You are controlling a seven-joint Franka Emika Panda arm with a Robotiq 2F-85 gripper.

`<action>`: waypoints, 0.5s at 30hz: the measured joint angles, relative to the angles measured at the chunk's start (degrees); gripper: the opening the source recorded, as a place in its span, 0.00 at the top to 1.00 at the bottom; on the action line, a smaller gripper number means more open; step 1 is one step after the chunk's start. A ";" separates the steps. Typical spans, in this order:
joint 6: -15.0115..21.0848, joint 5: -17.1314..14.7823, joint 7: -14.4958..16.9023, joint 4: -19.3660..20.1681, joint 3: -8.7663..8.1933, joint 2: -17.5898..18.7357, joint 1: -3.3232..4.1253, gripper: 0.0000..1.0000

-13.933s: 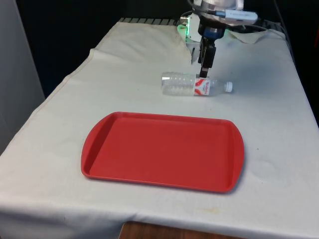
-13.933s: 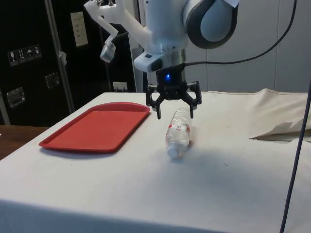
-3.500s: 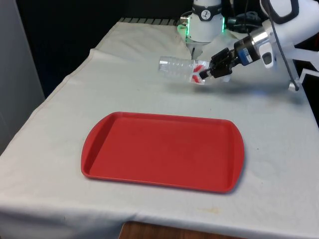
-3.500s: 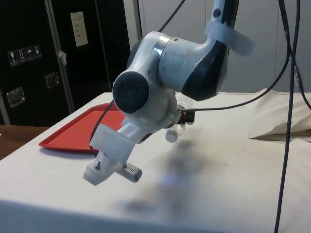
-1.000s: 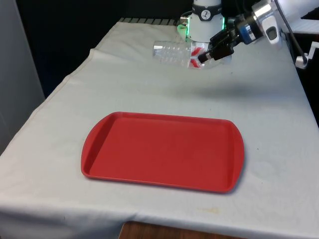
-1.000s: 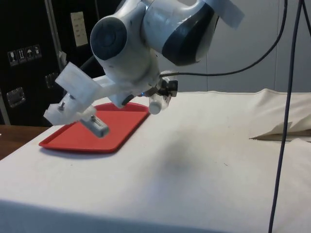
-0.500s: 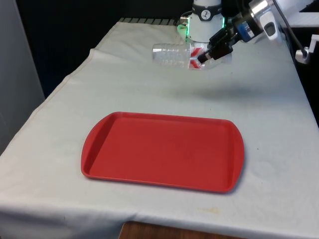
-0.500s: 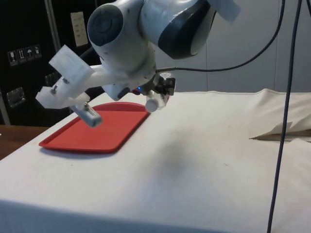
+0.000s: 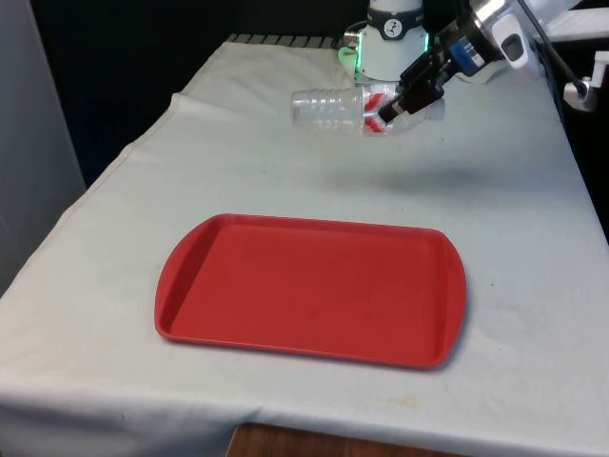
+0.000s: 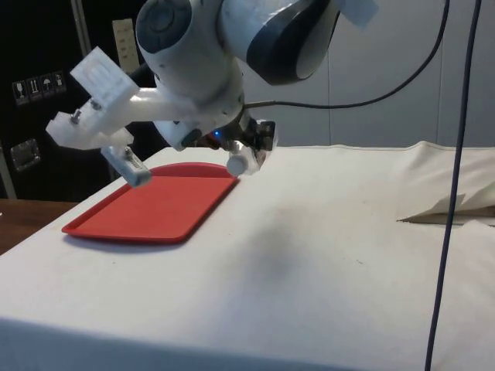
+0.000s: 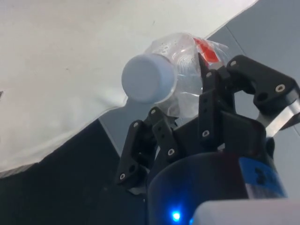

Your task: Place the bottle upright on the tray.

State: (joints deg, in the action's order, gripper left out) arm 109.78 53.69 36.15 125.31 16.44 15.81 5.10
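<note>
The pincer (image 9: 398, 103) is clamped on the clear bottle (image 9: 333, 108) near its red label, holding it lying sideways in the air above the bench (image 9: 533, 248), well beyond the far edge of the red tray (image 9: 190, 276). In the front view the bottle's base points to the front view's left. The white cap (image 11: 149, 78) sticks out past the fingers (image 11: 213, 101) in the wrist view. In the side view the cap (image 10: 237, 165) hangs just past the tray's (image 10: 151, 210) far corner.
</note>
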 measured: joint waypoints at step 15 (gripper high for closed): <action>3.44 -3.27 2.52 0.00 -1.20 -1.55 -0.34 1.00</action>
State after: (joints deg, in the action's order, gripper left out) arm 113.22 50.42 38.67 125.31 15.24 14.27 4.76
